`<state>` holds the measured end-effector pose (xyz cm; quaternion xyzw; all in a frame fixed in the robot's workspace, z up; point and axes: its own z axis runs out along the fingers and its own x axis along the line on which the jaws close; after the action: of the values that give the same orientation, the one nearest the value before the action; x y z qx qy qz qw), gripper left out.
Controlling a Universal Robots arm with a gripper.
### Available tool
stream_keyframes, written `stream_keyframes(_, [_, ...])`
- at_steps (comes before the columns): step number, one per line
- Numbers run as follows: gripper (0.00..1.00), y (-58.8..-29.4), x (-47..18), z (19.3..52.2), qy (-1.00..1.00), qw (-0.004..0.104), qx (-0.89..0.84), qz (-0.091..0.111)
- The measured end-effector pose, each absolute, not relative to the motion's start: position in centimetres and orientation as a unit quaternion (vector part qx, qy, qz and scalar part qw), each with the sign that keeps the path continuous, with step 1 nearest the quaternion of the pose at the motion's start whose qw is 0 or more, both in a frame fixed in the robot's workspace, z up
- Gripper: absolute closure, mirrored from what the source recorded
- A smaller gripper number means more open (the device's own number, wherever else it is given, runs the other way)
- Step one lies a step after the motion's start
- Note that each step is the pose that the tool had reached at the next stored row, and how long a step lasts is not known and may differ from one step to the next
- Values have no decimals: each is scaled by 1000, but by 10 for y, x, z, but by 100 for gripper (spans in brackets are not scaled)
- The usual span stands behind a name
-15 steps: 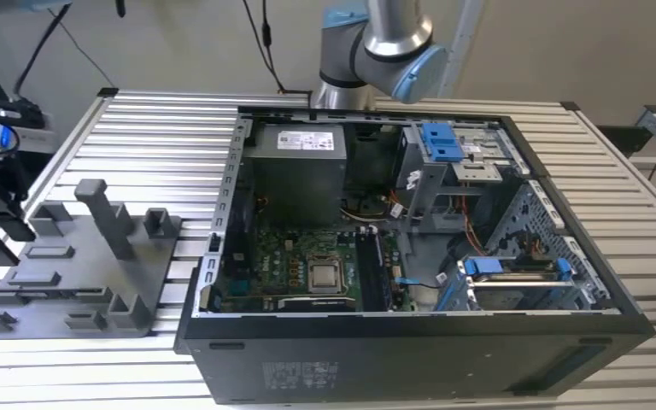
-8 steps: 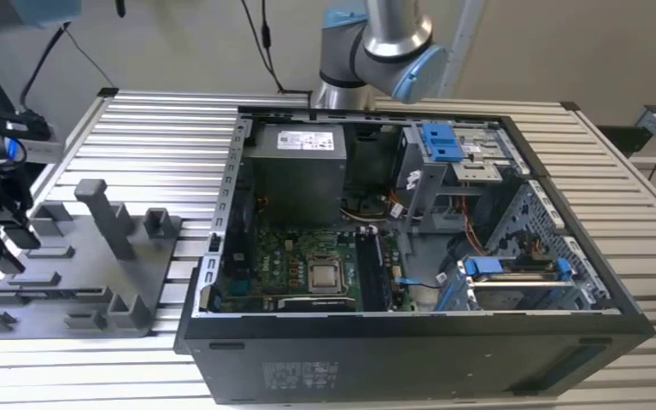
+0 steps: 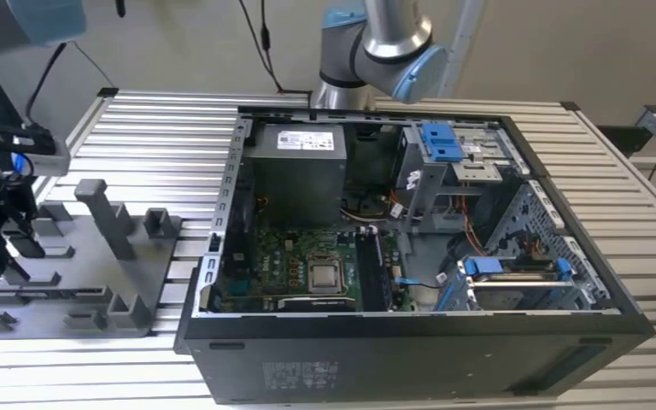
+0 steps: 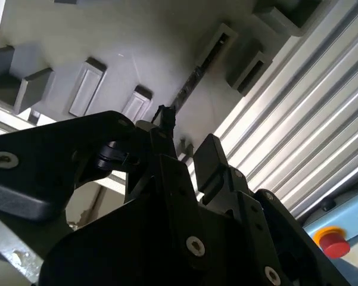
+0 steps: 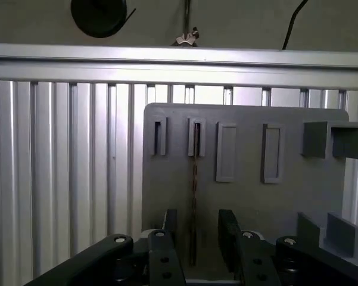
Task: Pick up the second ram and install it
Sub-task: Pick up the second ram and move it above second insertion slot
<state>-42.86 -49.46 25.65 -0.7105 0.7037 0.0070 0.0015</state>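
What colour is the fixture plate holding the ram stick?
Plain grey; the fixture plate shows best in the first wrist view, second ram edge-on in it.

The arm [image 3: 388, 21] is a silver tube with bulky grey joints [image 3: 348, 61], each closed by a pale blue cap [image 3: 426, 73]. At its end the jaws are matt black and blocky. They hang on flat black links [image 4: 41, 167] pinned with round silver screws [image 4: 195, 243].

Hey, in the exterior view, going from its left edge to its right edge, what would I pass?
End effector → tall grey post → processor chip → lower blue drive latch → computer case's right rim.
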Motion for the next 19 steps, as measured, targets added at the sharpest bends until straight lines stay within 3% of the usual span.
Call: stream_keyframes(19, [58,-495,-430,222,698,2,-716,7])
